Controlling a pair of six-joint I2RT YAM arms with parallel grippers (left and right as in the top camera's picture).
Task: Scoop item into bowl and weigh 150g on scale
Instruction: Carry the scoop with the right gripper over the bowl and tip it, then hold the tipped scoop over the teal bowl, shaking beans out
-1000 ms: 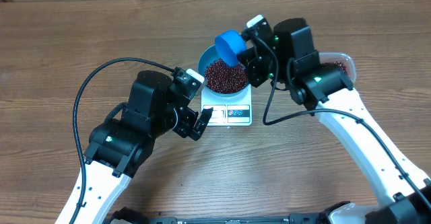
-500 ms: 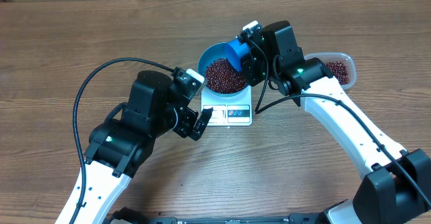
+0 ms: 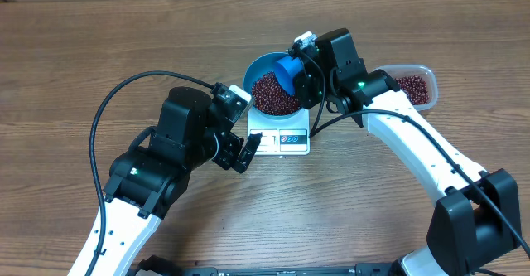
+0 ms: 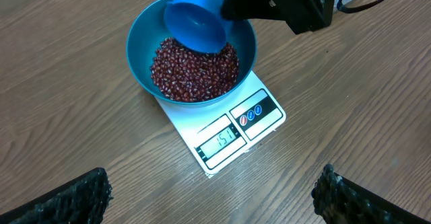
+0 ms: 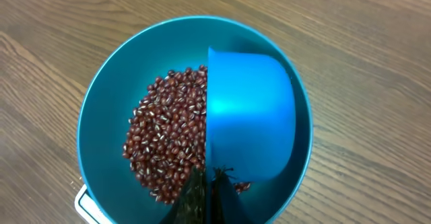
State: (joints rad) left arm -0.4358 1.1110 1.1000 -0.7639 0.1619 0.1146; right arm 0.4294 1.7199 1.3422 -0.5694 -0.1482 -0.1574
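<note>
Your right hand [image 5: 210, 183] is clenched on the handle of the small blue scoop [image 5: 249, 116], the two fingers pressed tight together with only the handle between them. The scoop is tipped on its side inside the blue bowl [image 5: 101, 103], just in front of that hand. It covers the half of the bowl nearer your right arm, and its lower edge rests at the beans.

The red-brown beans [image 4: 192, 66] lie heaped in the bottom of the bowl. Most of them sit on the side away from your right hand, and some run under the scoop. The bowl sits on the white scale [image 4: 259, 109], covering its back part and leaving the front strip with the buttons clear. The display [image 4: 219, 140] reads what looks like 151.

Your left hand [image 4: 212, 200] is released, fingers spread wide and holding nothing. It hovers over the bench [image 3: 99, 44] just to the left of the scale, apart from both bowl and scale.

The clear plastic tub [image 3: 426, 73], with more beans in it, stands on the bench beyond your right forearm, well apart from the scale.
</note>
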